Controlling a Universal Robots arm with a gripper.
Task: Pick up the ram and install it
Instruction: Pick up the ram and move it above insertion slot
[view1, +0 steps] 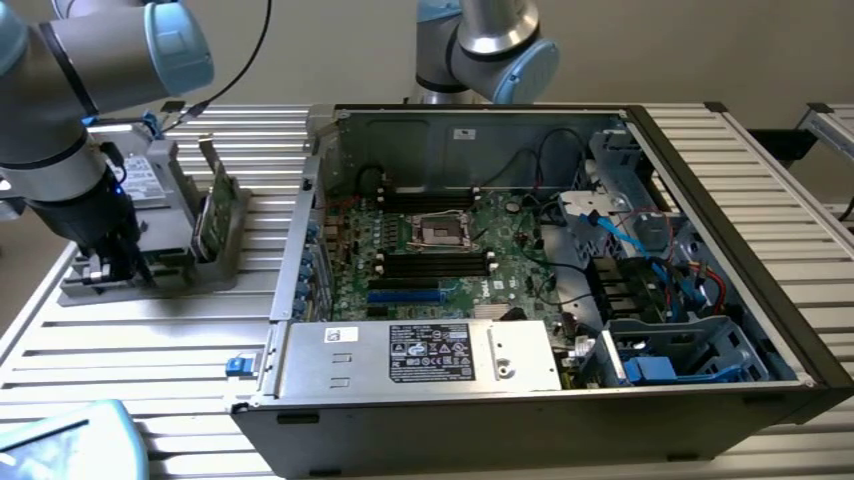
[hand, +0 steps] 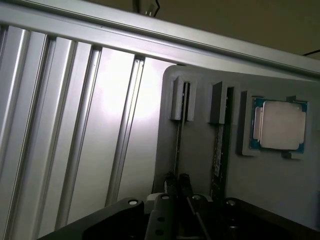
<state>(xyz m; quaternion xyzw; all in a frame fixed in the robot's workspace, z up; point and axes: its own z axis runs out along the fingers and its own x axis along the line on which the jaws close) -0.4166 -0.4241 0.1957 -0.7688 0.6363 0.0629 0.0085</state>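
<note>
The ram (hand: 178, 145) is stood on edge in a slotted grey holder (hand: 200, 170) on the desk (view1: 134, 340), leaving both faces free for the hand (hand: 177, 182) set astride it; whether it is clamped cannot be told.

PC case (view1: 790, 318): lying open on the slatted table (view1: 134, 345), motherboard (view1: 447, 250) facing up
Power supply (view1: 420, 355): sitting along the case's near edge
Grey holder (hand: 272, 187): carrying a silver processor chip (hand: 281, 125), pretty clean-looking

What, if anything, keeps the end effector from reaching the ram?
Probably nothing, so yes: the end effector is right at the ram, which stands on edge in the gray holder, nothing between them.
</note>
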